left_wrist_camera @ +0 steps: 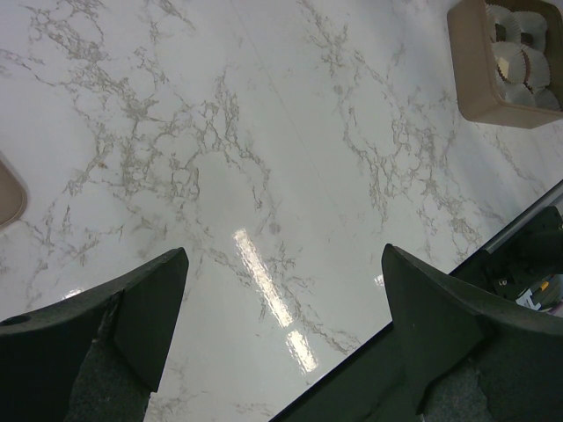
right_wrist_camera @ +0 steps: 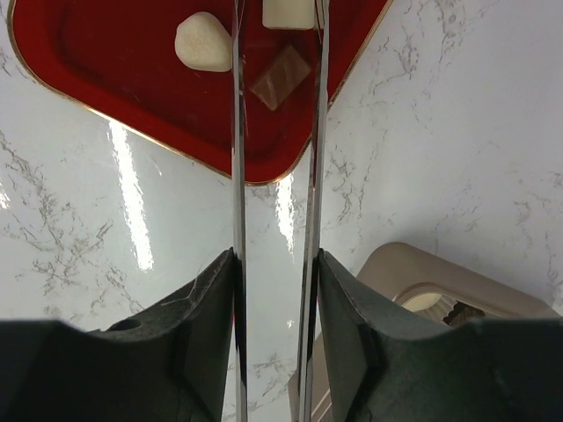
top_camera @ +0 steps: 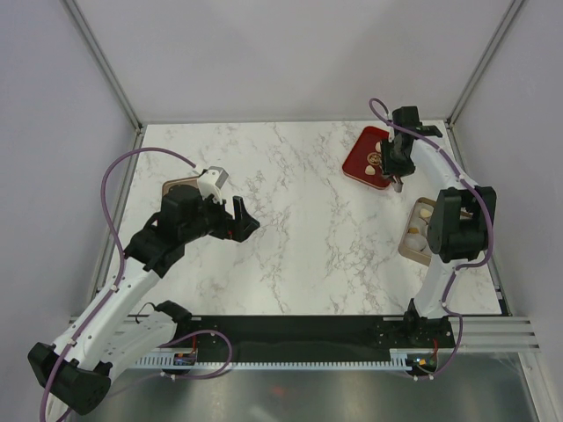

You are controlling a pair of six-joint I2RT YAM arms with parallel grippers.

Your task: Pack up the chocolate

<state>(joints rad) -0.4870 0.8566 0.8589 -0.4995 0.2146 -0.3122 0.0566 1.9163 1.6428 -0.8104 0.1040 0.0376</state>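
A red tray (top_camera: 359,163) at the far right holds the chocolate. In the right wrist view the tray (right_wrist_camera: 106,70) shows two cream-white pieces (right_wrist_camera: 204,42) and a dark brown piece (right_wrist_camera: 280,77). My right gripper (right_wrist_camera: 275,255) is shut on a pair of metal tongs (right_wrist_camera: 237,176). The two blades reach over the tray's near corner, either side of the brown piece. I cannot tell whether they touch it. In the top view the right gripper (top_camera: 396,165) hangs over the tray. My left gripper (top_camera: 242,224) is open and empty above bare table at the left (left_wrist_camera: 283,255).
A tan box (top_camera: 413,251) with white paper cups and some cream pieces stands near the right arm, near side of the tray; it also shows in the left wrist view (left_wrist_camera: 479,79) and the right wrist view (right_wrist_camera: 413,264). A tan lid (top_camera: 179,186) lies under the left arm.
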